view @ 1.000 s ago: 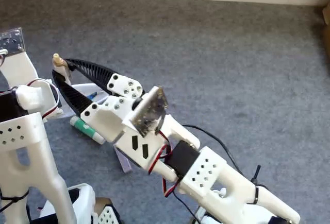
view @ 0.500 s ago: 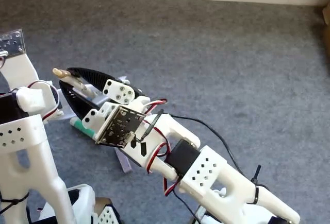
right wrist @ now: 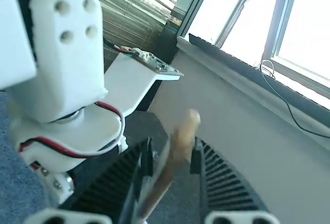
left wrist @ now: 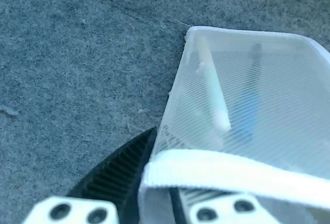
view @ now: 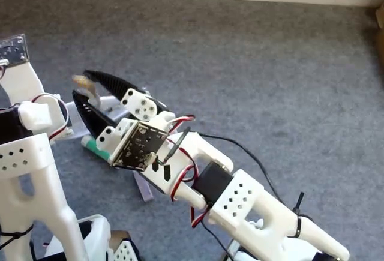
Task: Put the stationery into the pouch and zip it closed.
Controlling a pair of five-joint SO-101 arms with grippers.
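Right gripper is letting go of a tan pencil above the grey carpet at the left of the scene. The stick sits between the black ribbed fingers in the right wrist view too, with its tip poking out past them. It is probably let go like this so it can drop into the pouch mouth. The left gripper looks pinched on the white banded rim of the mesh pouch, likely to keep the opening steady for loading. The pouch lies flat on the carpet with a white pen and a blue pen already inside. Loose items are a green-and-white stick on the carpet under the right arm, and a purple strip nearer. So loading is judged partway, with the zip not yet addressed. Against the earlier frames, the right wrist has rolled over, so its circuit board now faces the near left rather than standing upright. The pencil tip has drifted right and a little nearer, and it is smeared now, which suggests the pencil is falling. The left arm has not shifted.
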